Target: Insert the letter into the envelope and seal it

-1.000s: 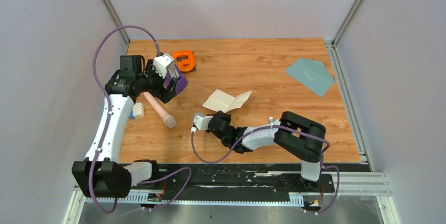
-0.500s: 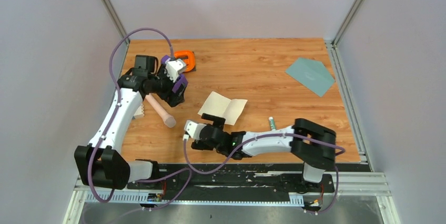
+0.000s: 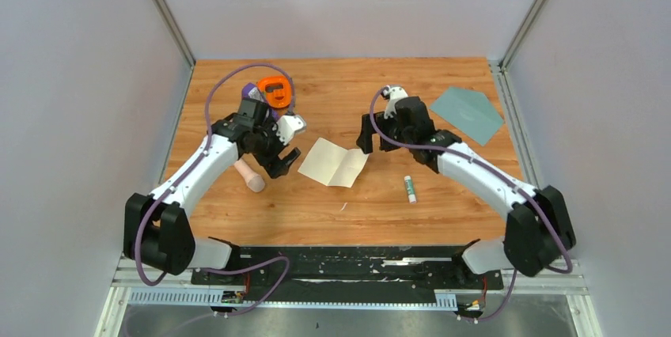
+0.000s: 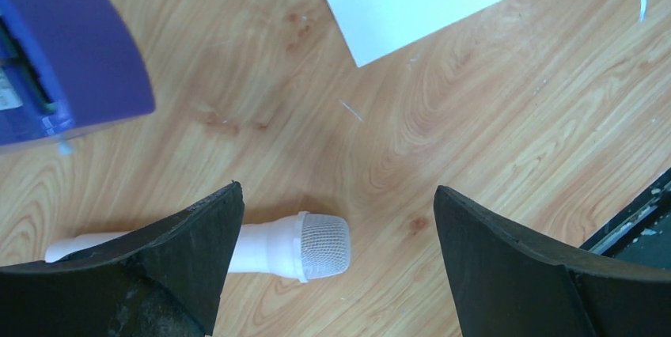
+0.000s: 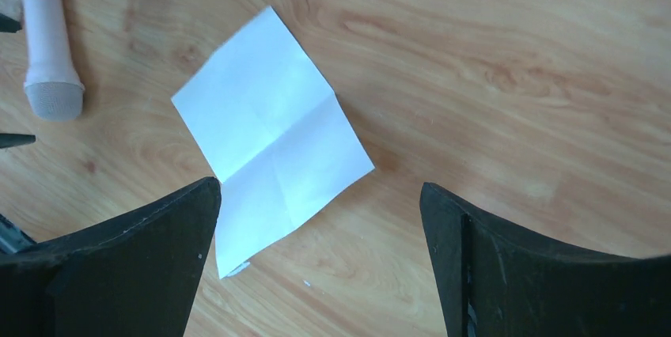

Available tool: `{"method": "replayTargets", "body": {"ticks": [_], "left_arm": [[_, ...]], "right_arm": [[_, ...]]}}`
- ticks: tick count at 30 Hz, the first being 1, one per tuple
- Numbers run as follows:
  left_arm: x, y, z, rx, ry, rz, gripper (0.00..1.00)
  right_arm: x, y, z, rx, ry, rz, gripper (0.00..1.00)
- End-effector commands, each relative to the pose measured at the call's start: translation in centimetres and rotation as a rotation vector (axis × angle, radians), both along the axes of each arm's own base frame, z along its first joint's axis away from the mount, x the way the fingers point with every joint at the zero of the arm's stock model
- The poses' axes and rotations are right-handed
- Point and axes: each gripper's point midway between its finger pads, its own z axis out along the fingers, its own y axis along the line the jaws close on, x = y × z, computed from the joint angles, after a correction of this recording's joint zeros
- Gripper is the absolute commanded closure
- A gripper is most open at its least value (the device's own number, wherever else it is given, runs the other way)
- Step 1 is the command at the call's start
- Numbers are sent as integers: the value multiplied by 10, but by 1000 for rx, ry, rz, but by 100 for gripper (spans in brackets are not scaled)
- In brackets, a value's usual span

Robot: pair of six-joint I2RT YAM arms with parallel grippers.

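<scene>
Top external view has the letter (image 3: 334,162) lying flat mid-table between the left gripper (image 3: 285,159) and the right gripper (image 3: 365,138), both spread wide and empty. The envelope (image 3: 467,113) sits well apart, far right. A pinch may slide or crumple the thin sheet; whether its creases lift is hard to tell. The left gripper could also nudge the toy microphone (image 3: 249,176).

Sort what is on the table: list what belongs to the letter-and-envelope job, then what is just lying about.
For the job: letter; envelope.

Lying about: pink toy microphone; orange object; purple block; small white-and-green tube, purpose unclear.
</scene>
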Motion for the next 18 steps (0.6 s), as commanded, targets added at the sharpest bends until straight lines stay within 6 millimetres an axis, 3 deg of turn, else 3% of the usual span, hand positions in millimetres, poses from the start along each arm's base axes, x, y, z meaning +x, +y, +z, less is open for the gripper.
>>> {"method": "replayTargets", "body": {"ticks": [1,4,9,14,18], "left_arm": [[-2,-7,-16,94,-55,-73,2],[-8,-13,-31,164,-71,-116,2],[-9,-13,-54,273,-83,-158,2],[-8,-15,-63,311,-70,-170,2],[-9,-17,-61,299,-73,-180,1]], "right_arm": [[3,10,-18,84,252,63,0],[31,11,-33,61,309,75,0],[49,19,-71,8,419,111,5],[45,21,-105,-26,519,137,20],[30,23,-107,-1,566,159,41]]}}
